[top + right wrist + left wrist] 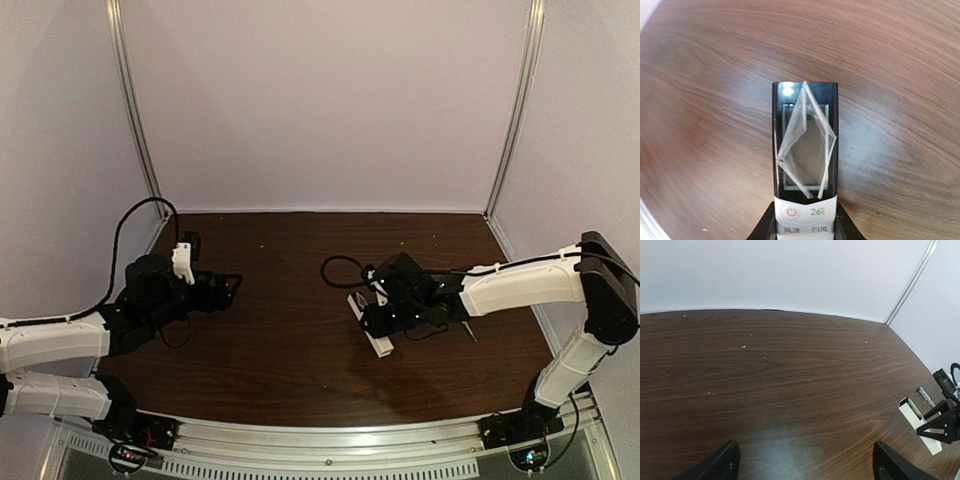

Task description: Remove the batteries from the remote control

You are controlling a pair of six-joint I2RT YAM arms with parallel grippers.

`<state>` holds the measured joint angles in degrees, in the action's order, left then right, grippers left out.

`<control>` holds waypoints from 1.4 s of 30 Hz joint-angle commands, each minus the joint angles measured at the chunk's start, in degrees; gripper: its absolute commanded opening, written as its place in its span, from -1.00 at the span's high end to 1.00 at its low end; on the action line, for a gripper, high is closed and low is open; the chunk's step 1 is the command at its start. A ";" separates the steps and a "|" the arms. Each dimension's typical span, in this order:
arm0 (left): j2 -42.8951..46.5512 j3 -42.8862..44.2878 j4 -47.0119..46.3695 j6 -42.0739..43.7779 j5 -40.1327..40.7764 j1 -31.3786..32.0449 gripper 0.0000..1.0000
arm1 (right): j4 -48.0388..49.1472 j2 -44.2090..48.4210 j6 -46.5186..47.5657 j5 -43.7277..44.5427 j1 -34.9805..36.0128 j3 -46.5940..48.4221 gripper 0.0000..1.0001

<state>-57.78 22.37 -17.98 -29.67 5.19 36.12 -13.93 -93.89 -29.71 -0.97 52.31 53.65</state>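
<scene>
Remote control (pixel 805 150): display side up, button end clamped in right gripper (pixel 806 226) | batteries: none visible, bay not in view, judged not yet unloaded | left gripper (pixel 807 460): spread wide, holding nothing, well apart from remote control | remaining: expose bay, extract both cells

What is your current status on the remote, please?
Left tool open, empty. Right tool shut on slim white plastic remote control, display side up. Batteries not in view. Slim metal screwdriver lies nearby, not touching.
</scene>
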 commanded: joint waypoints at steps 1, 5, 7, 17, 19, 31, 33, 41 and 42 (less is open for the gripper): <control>0.57 -1.26 -4.89 2.47 -3.37 0.27 -0.88 | 9.68 3.84 1.89 -6.04 -0.11 -3.46 0.66; 0.82 -2.07 -8.37 3.39 -9.37 0.27 -0.88 | 16.14 6.32 2.74 -12.50 -0.20 -6.51 0.66; 0.96 -2.47 -10.25 3.89 -12.83 0.27 -0.88 | 18.39 7.55 3.13 -15.58 -0.17 -7.76 0.65; -2.80 -4.92 -22.91 6.69 -28.52 0.27 -0.88 | 29.44 13.01 3.36 -28.00 -0.11 -15.07 0.64; -4.39 -5.06 -25.53 6.90 -32.05 0.26 -0.87 | 33.48 13.70 2.56 -29.34 -0.03 -16.78 0.64; -11.22 -2.88 -30.48 8.05 -41.46 3.03 -0.85 | 46.11 12.49 2.00 -34.35 4.01 -21.27 0.68; -11.65 -1.71 -28.83 9.37 -40.77 5.25 -0.85 | 46.53 12.27 2.31 -34.53 5.14 -21.21 0.68; -11.97 1.74 -23.81 12.67 -39.63 11.69 -0.83 | 46.15 13.92 4.25 -33.77 9.00 -21.32 0.70; -11.80 2.20 -22.97 13.11 -39.11 12.52 -0.83 | 46.15 13.96 4.47 -33.68 9.34 -21.36 0.70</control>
<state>-69.43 22.06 -43.57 -19.77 -34.52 46.09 29.76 -81.06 -26.79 -34.37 60.20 32.73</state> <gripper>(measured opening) 0.918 0.297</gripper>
